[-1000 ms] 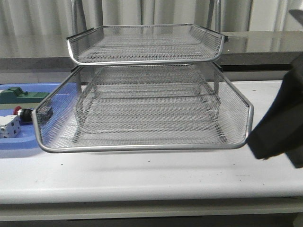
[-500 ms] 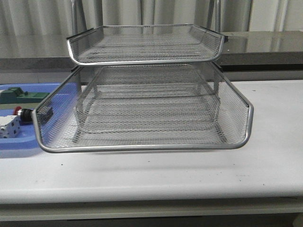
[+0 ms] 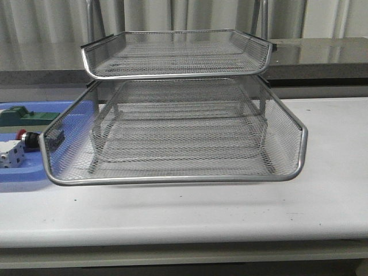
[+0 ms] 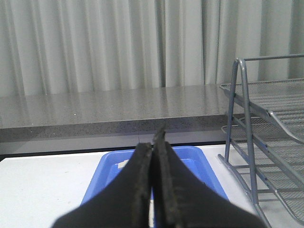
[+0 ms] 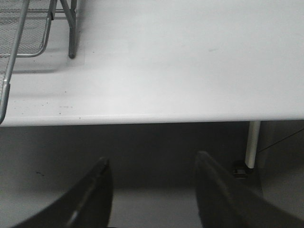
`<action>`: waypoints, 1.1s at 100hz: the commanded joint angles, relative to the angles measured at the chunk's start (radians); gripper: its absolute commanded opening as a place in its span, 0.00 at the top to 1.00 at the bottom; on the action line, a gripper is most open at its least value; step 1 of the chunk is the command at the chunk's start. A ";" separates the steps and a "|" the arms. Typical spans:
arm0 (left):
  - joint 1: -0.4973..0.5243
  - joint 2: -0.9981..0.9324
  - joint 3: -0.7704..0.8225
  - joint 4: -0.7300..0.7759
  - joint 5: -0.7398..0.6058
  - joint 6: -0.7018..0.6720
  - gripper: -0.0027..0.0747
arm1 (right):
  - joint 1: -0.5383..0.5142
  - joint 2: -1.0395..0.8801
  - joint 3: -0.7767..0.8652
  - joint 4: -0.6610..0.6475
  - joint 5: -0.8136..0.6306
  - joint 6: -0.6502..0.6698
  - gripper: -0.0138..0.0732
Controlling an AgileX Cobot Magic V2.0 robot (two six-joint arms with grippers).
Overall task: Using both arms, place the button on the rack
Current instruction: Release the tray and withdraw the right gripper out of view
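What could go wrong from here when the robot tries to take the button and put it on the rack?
1. The button lies in the blue tray right beside the rack rim and a white component; a reaching gripper may bump either.
2. The left gripper is shut, so it must open before grasping.
3. The right gripper is off the table edge; swinging back, it may strike the rack.
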 commanded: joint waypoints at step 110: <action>0.003 -0.033 0.034 -0.009 -0.136 -0.010 0.99 | 0.001 0.004 -0.033 -0.032 -0.047 0.001 0.92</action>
